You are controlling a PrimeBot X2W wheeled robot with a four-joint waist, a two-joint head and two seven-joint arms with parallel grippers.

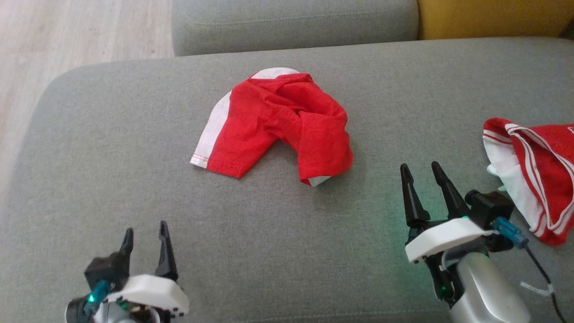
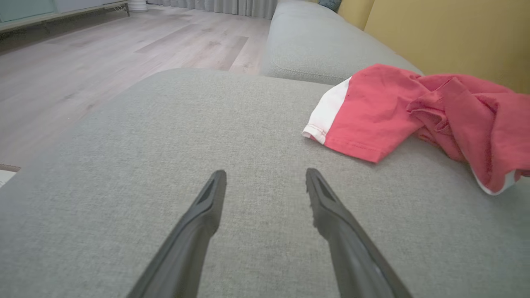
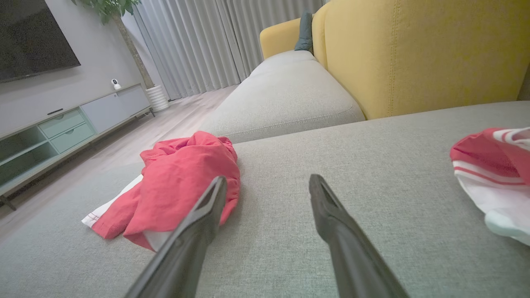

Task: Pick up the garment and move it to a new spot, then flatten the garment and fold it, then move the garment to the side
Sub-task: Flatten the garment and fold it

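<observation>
Garment (image 1: pixel 273 125), red with white side panels, lies crumpled on the grey sofa seat (image 1: pixel 89 157), near the middle of the head view and toward the seat's far edge, with neither arm touching it. By that, none of the task looks done: the pick-up and move, the flattening, the fold and the shift to the side are all left.

Left to right in the head view, the left gripper (image 1: pixel 145 226) sits low at the near left, jaws spread wide and empty, well apart from the cloth. The garment lies ahead of it and to its right. The right gripper (image 1: pixel 420 165) stands nearer, just off the bunched right lobe, its jaws likewise wide with nothing between them. Farther right, a second red-and-white striped piece (image 1: pixel 533 170) rests on the seat close beside the right wrist.

The left wrist view adds the garment's flatter left part, with its stitched hem and white panel lying smooth on the seat, probably a clean edge to take, and wooden floor (image 2: pixel 83 62) beyond. The right wrist view shows the heaped side instead, a mound beside the left finger, and the room behind: a low cabinet (image 3: pixel 62 128), curtains (image 3: pixel 198 41) and a yellow backrest (image 3: pixel 414 54)
</observation>
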